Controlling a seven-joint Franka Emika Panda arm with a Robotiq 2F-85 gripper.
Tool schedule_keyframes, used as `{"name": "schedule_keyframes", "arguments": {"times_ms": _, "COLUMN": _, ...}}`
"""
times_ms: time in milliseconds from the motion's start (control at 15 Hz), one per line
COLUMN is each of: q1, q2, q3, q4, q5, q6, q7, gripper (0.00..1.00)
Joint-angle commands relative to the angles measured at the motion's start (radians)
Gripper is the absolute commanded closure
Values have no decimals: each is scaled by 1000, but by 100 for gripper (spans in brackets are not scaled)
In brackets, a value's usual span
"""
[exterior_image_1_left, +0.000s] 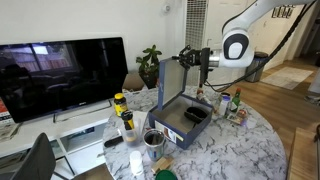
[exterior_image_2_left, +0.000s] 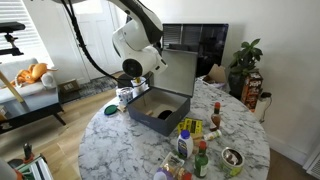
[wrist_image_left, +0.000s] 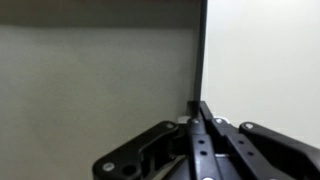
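A grey box (exterior_image_1_left: 183, 118) stands open on the round marble table (exterior_image_1_left: 240, 150), its lid (exterior_image_1_left: 172, 80) upright. My gripper (exterior_image_1_left: 188, 58) is shut on the lid's top edge in both exterior views, with the arm coming in from above and behind. In the wrist view the fingertips (wrist_image_left: 197, 108) meet on the thin edge of the lid (wrist_image_left: 100, 60), which fills the left of the picture. From the opposite side the box (exterior_image_2_left: 150, 112) shows something dark lying inside, and the gripper (exterior_image_2_left: 153, 68) is at the side of the lid (exterior_image_2_left: 180, 72).
Yellow-capped bottles (exterior_image_1_left: 121, 104), a metal cup (exterior_image_1_left: 153, 138) and small jars (exterior_image_1_left: 236, 105) stand around the box. More bottles (exterior_image_2_left: 185, 142) and a bowl (exterior_image_2_left: 232, 157) crowd the table's near side. A TV (exterior_image_1_left: 60, 72) and a plant (exterior_image_1_left: 150, 62) are behind.
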Motion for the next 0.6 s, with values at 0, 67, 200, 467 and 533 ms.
{"name": "schedule_keyframes", "arguments": {"times_ms": 0, "q1": 17, "q2": 2, "q3": -12, "q4": -1, "q5": -3, "q6": 0, "q7": -3, "gripper": 99}}
{"name": "schedule_keyframes", "arguments": {"times_ms": 67, "q1": 18, "q2": 3, "q3": -12, "q4": -2, "q5": -4, "q6": -1, "q7": -9, "gripper": 99}}
{"name": "schedule_keyframes", "arguments": {"times_ms": 200, "q1": 19, "q2": 7, "q3": -13, "q4": -5, "q5": -2, "q6": -4, "q7": -14, "gripper": 99}}
{"name": "schedule_keyframes", "arguments": {"times_ms": 467, "q1": 19, "q2": 7, "q3": -14, "q4": -8, "q5": -2, "q6": -16, "q7": -28, "gripper": 99}}
{"name": "schedule_keyframes", "arguments": {"times_ms": 533, "q1": 20, "q2": 9, "q3": -14, "q4": -7, "q5": -2, "q6": -17, "q7": -32, "gripper": 99}}
